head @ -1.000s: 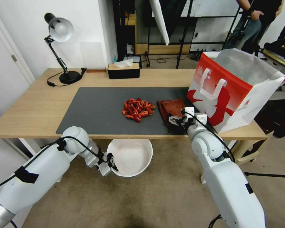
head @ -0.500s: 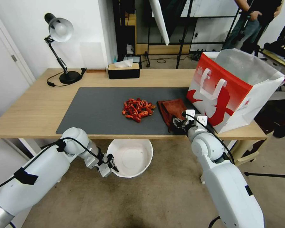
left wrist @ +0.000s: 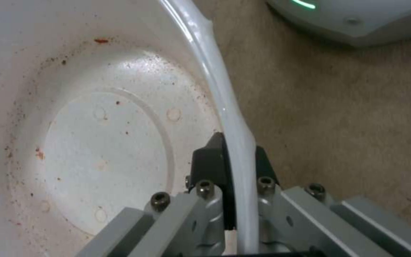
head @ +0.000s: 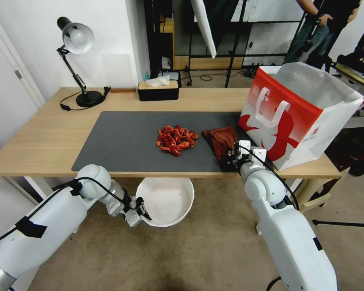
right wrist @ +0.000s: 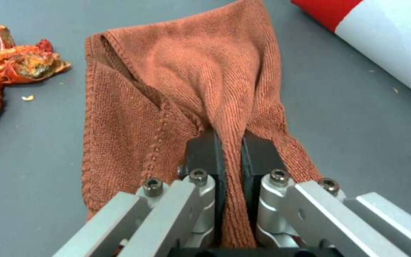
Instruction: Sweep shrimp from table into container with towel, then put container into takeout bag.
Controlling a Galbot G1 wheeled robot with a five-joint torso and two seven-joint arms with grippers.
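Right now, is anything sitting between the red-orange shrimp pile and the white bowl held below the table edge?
Nothing visible: bare dark grey mat separates the shrimp pile from the table edge, with the round white plastic bowl below.

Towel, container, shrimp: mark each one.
towel (right wrist: 191,78), right wrist view, on its bunched middle.
container (head: 166,201), head view, on its inner floor.
shrimp (head: 174,140), head view, on the heap's centre.

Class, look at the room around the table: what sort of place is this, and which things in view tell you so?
Probably a robotics lab or test room, not a kitchen or restaurant. The table stands on plain carpet with a desk lamp, and behind it are black stands and loose cables on the floor.
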